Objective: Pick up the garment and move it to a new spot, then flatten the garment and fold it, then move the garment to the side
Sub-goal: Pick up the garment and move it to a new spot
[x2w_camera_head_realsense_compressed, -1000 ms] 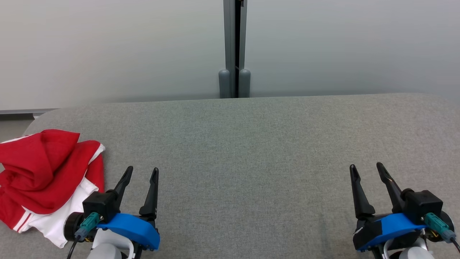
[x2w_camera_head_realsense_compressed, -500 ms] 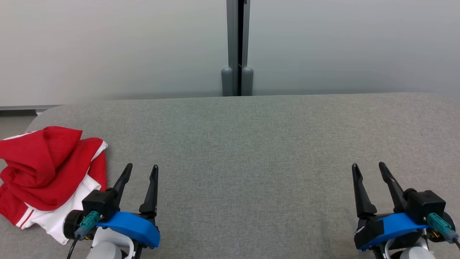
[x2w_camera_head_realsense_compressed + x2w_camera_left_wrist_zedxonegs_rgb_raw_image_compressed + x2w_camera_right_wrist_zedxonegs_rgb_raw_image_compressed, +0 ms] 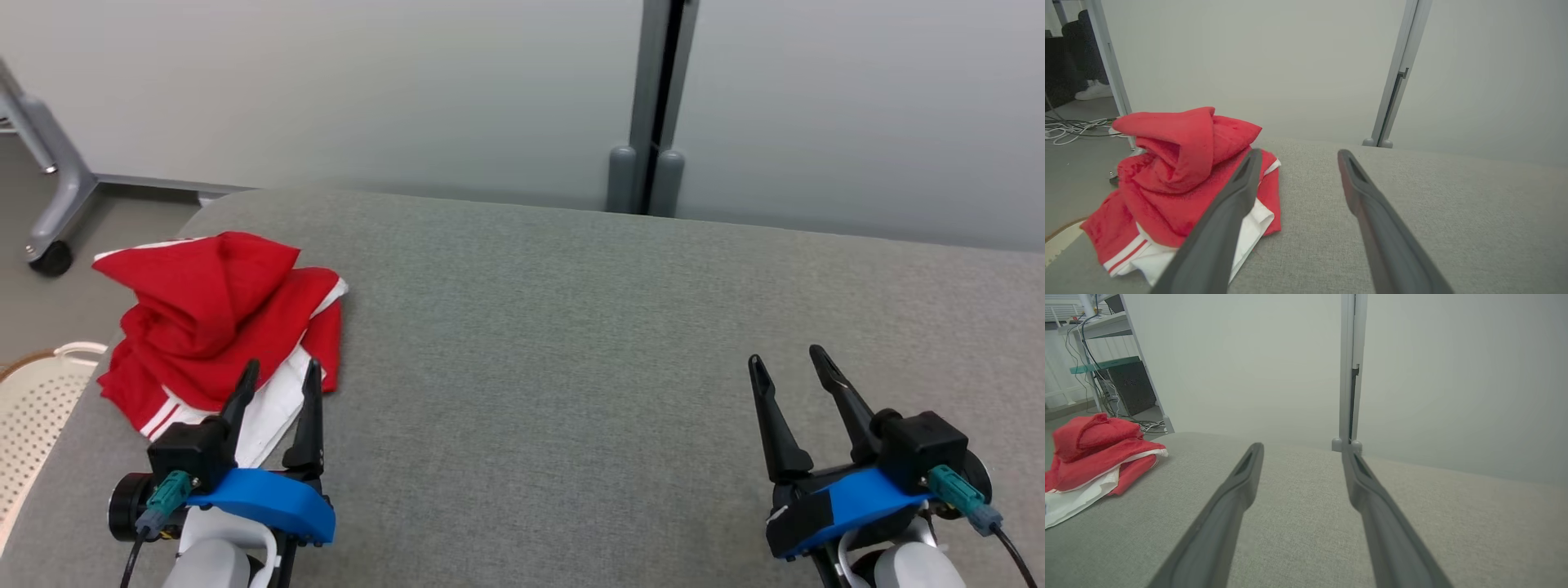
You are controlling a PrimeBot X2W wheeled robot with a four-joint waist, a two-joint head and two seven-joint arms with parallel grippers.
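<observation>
The crumpled red garment lies just ahead of the left tool.

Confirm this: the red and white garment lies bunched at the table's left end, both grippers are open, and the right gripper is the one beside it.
One point is wrong: the left gripper is the one beside the garment; the right gripper stands far off across the table. The head view shows it. The rest holds.

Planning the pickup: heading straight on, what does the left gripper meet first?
Likely the garment: the open left gripper has one finger lined up with its edge, the other with bare table.
</observation>
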